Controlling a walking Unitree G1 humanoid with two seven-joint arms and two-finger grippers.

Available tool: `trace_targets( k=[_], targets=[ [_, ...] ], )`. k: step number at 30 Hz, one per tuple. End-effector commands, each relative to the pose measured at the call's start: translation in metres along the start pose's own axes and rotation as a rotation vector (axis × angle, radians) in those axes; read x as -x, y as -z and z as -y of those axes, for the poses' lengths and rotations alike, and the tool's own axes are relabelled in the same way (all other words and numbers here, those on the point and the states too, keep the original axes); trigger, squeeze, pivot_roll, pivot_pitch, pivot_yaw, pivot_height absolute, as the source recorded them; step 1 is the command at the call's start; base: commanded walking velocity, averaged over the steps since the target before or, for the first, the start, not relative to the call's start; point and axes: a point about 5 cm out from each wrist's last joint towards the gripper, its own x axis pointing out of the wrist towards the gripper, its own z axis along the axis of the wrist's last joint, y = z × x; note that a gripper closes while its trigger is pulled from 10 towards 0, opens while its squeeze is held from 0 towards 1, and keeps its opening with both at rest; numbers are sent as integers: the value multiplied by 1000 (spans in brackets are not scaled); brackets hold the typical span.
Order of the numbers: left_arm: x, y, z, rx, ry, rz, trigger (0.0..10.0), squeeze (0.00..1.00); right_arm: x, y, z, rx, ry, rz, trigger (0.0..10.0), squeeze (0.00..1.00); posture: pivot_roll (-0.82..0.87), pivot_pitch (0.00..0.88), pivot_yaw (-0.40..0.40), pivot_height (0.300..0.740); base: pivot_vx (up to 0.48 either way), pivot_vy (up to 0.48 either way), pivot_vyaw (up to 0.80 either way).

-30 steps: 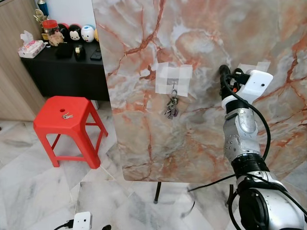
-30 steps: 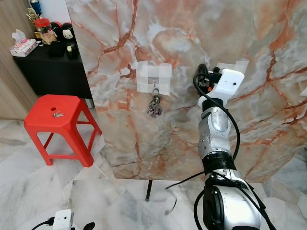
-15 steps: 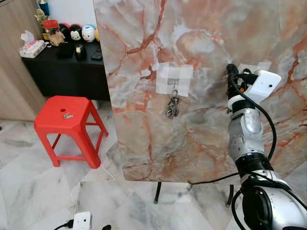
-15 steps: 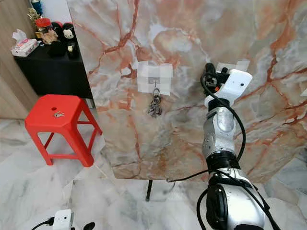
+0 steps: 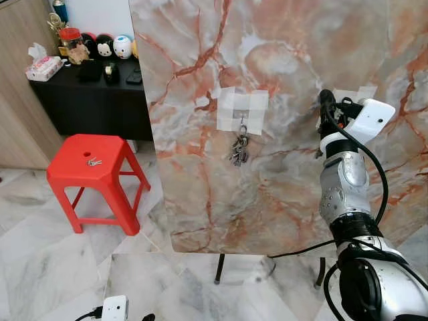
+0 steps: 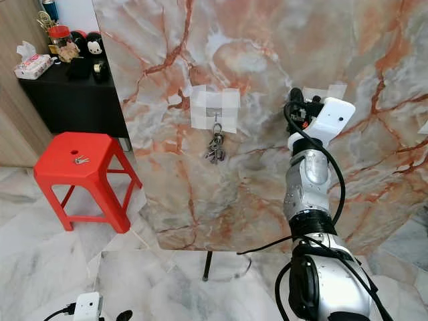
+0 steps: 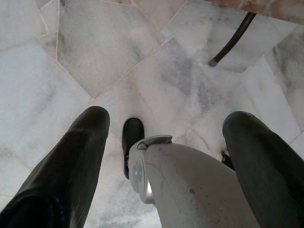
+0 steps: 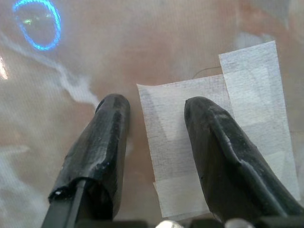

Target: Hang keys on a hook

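status: hanging looks done | keys (image 5: pixel 239 150): bunch dangles from hook (image 5: pixel 242 122) on taped patch, centre frame, marble panel (image 5: pixel 281 200) | right gripper (image 8: pixel 154 118): right of centre, fingers apart, empty, by another tape patch (image 8: pixel 209 147) | left gripper (image 7: pixel 166 142): idle, fingers spread, bottom left | left: second keys (image 5: pixel 93 161) on red stool (image 5: pixel 93 175)

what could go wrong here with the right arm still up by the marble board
The right gripper, open and empty, sits close to the marble board over a taped patch; pulling back carelessly could scrape the tape or nudge the board. A jolt might shake the key bunch off its small hook.
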Motion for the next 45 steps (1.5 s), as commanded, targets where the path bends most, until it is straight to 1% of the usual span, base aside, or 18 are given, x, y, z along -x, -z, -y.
trace_targets(
  k=[1, 8, 12, 21, 28, 30, 38, 45],
  targets=[
    [1, 4, -1, -15, 2, -20, 10000, 0, -4, -2, -1, -5, -7, -11, 10000, 0, 115, 75, -34, 740, 0, 0, 0],
    [1, 4, -1, -17, 4, -19, 10000, 0, -7, -3, -4, -5, -42, -24, 10000, 0, 114, 73, -36, 740, 0, 0, 0],
    [1, 4, 0, -15, 4, -18, 10000, 0, -8, -4, -3, -6, -40, -32, 10000, 0, 116, 74, -36, 740, 0, 0, 0],
    [1, 3, -1, -16, 2, -14, 10000, 0, -8, -2, 6, -22, -3, -59, 10000, 0, 122, 69, -36, 740, 0, 0, 0],
    [1, 3, -2, -19, 4, -15, 10000, 0, -9, -5, 13, -19, 18, -52, 10000, 0, 122, 63, -34, 740, 0, 0, 0],
    [1, 3, -1, -21, 4, -15, 10000, 0, -8, -6, 17, -19, 32, -49, 10000, 0, 122, 62, -33, 740, 0, 0, 0],
    [1, 3, -2, -23, 3, -19, 10000, 0, -9, -7, 20, -14, 38, -48, 10000, 0, 124, 65, -32, 740, 0, 0, 0],
    [2, 4, -3, -22, 1, -23, 10000, 0, -11, -13, 24, -4, 42, -30, 10000, 0, 122, 74, -33, 740, 0, 0, 0]
  ],
)
